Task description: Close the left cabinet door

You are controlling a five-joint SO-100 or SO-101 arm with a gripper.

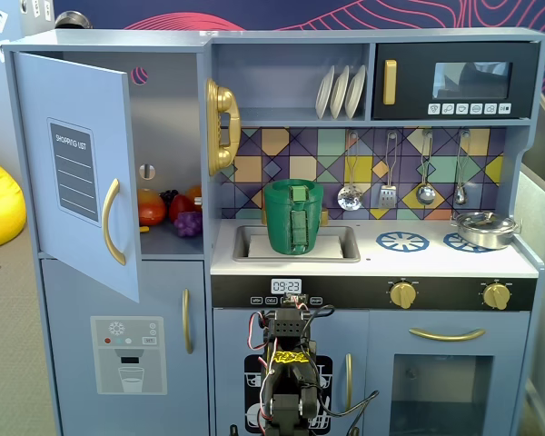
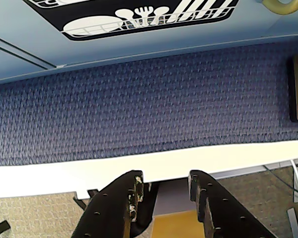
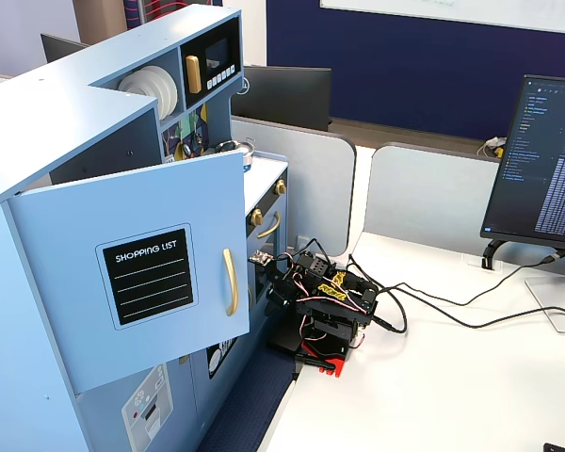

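At top left, the left cabinet door [image 1: 73, 168] stands upright, swung outward — end effector [image 2: 164, 191] spread, empty.

Bright, even indoor light; all views sharp, shadows soft.

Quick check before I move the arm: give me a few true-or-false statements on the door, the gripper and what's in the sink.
1. The light-blue shopping-list door with the curved gold handle stands open. True.
2. The black two-finger gripper is clamped on that handle. False: it is folded low, away from the door, holding nothing.
3. A green bucket-like container sits in the sink. True.
4. The black microwave door hangs open. False: it is shut.
5. Toy fruit shows inside the open compartment. True.
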